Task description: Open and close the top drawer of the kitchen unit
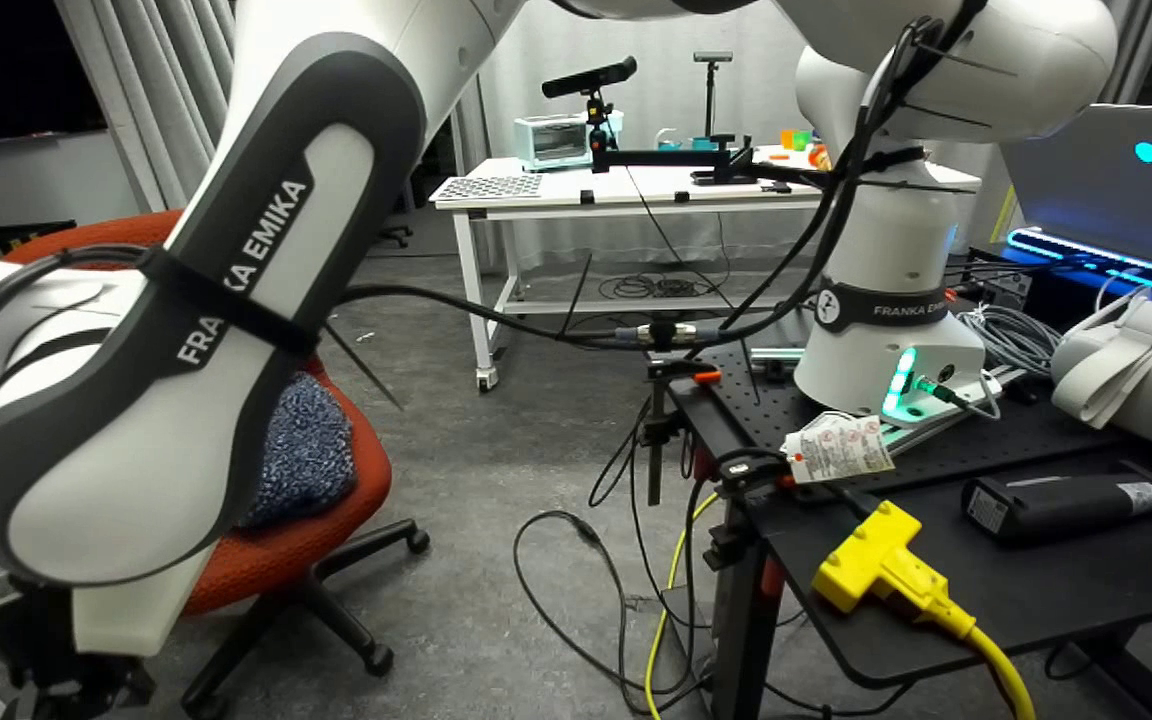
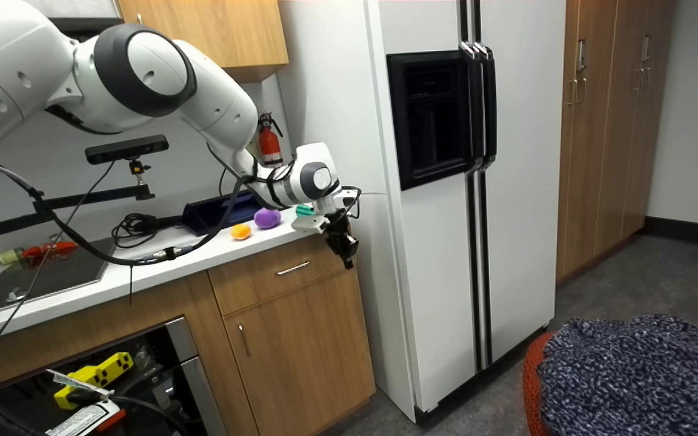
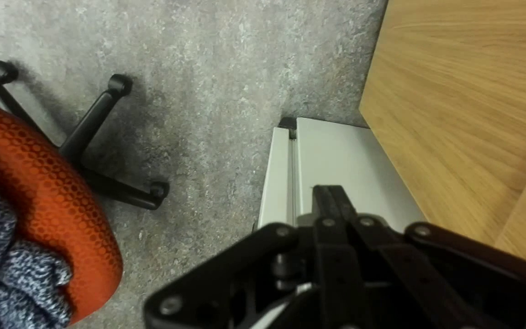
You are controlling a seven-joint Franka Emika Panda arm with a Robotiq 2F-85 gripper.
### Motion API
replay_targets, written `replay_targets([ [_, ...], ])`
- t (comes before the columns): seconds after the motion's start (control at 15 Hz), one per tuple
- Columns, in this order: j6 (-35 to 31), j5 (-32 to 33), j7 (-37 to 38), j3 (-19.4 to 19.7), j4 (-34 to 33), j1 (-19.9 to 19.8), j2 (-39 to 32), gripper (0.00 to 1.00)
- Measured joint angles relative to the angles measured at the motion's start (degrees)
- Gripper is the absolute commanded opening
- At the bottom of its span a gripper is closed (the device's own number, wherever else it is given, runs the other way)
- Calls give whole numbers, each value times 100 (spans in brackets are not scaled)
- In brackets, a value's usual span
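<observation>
Tall wh. fridge at one end of the wood kitchen unit, whose wh. surface stops just beside it. Arm stretches over surface to the front corner nr fridge. Orange wheeled chair, apart from fridge in wrist view. Top drawer: closed, flush w/ the unit front, just under surface's front edge, fridge end. Jaws closed, tips together, hanging past front edge at that same corner; can't tell if touching drawer. Handle horiz., mid-drawer, apart from jaws. Purple round item + smaller orange item on surface, nr fridge end, orange closer to front edge.
</observation>
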State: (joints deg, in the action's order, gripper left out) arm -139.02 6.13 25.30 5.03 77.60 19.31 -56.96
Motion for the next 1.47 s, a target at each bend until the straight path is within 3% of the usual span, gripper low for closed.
replay_targets([
  [0.4,-19,506,49,304,1099,106,1068,0],
  [0.87,-237,814,92,265,2809,164,2645,0],
  [1.2,-899,827,90,174,4160,82,3800,0],
  [1.47,-1804,889,34,66,5253,-104,4732,0],
])
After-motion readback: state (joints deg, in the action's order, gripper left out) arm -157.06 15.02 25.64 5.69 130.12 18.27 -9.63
